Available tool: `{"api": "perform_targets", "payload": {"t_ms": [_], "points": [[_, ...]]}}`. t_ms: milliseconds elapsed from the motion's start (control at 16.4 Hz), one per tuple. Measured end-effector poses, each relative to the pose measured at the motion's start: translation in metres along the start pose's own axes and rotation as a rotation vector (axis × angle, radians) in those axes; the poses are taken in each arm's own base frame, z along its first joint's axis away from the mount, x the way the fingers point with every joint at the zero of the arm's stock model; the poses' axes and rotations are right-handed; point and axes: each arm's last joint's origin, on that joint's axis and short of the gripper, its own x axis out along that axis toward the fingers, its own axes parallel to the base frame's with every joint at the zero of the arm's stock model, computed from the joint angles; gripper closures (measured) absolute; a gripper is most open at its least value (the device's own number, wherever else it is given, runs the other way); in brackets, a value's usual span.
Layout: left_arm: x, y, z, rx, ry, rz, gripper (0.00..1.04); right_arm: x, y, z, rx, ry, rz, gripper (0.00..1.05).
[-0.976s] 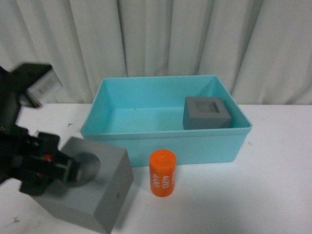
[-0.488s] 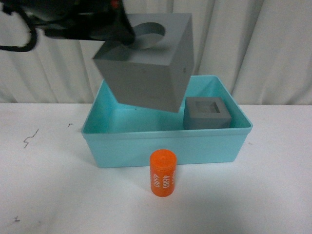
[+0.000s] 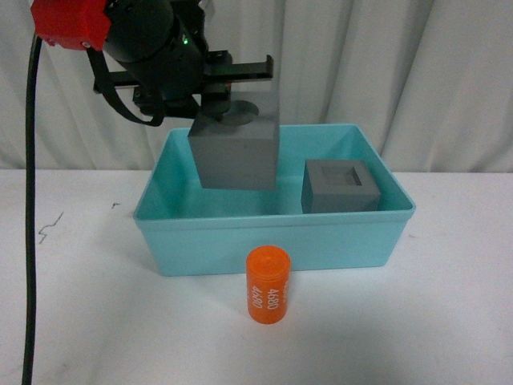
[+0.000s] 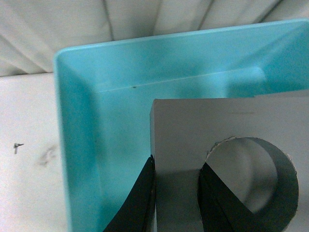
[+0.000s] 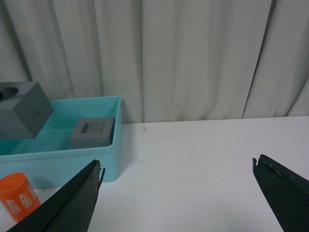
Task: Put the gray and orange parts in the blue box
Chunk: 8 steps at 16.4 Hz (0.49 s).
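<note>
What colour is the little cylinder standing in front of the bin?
The cylinder is orange with white 4680 lettering, clearest in the front view.

Round-recess cube held over the box, two parts lying lower

The gray cube with the round recess hangs clamped in the left gripper, recess up, one finger inside it. The turquoise blue box sits open right under the gripper. The gray cube with the square recess rests inside the box, below and right of the gripper. The orange cylinder, printed "4680", stands upright outside the front wall, lower and nearer the robot.
</note>
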Motion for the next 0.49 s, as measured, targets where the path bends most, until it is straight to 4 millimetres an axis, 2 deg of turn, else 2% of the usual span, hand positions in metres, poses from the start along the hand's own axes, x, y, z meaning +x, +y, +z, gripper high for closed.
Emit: {"api": "perform_targets", "payload": {"t_ms": [183,244,488], "points": [[0.009,0.023,-0.015,-0.027,0.034,0.052,0.85,0.0,0.0,0.0,0.0,0.0,0.0,0.06],[0.011,0.025,-0.024,-0.023,0.059,0.061,0.85,0.0,0.0,0.0,0.0,0.0,0.0,0.06],[0.014,0.027,-0.031,-0.024,0.074,0.059,0.85,0.0,0.0,0.0,0.0,0.0,0.0,0.06]]}}
